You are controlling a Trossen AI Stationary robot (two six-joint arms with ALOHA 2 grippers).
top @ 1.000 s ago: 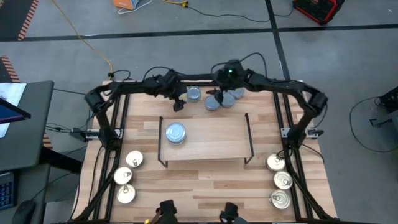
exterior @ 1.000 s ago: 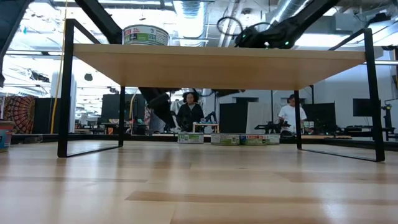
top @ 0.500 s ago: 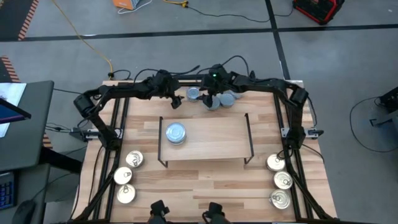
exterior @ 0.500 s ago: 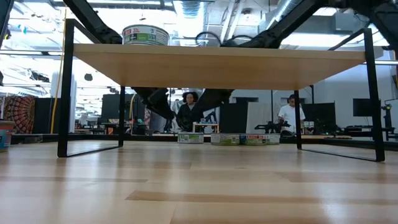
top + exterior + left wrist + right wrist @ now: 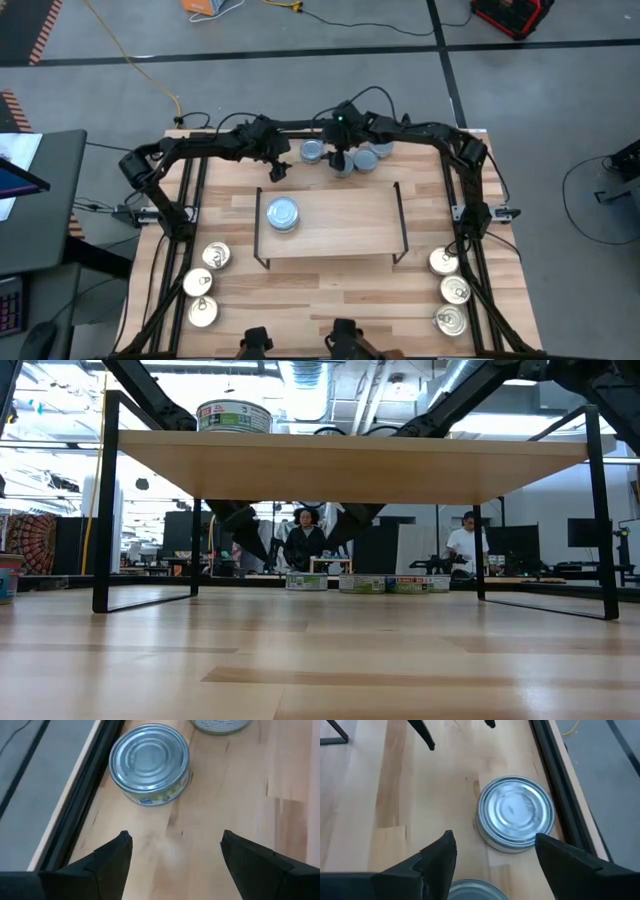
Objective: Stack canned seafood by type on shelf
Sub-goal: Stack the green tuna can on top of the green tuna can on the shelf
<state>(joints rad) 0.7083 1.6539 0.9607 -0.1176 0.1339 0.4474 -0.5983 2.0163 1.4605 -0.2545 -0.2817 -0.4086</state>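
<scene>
- The left gripper hangs at the far edge of the table, behind the shelf, and its two fingers stand apart with nothing between them. In its wrist view a blue-grey tin lies on the wood just in front of the open fingers, close to the table's black edge rail, not touched.
- On the shelf one blue-grey tin on top stands already, toward the left arm's side.
- The right gripper is near the left one, over the same group of blue-grey tins; its fingers are also apart and empty. One second blue-grey tin lies just in front of them.
- I judge the step is picking: only the right arm is reaching for a blue-grey tin, no grasp yet.
- Next, the right gripper must go down and forward until the tin sits between the fingers, then close.
- The shiny tins wait near the front corners of the table, well apart from both grippers.
</scene>
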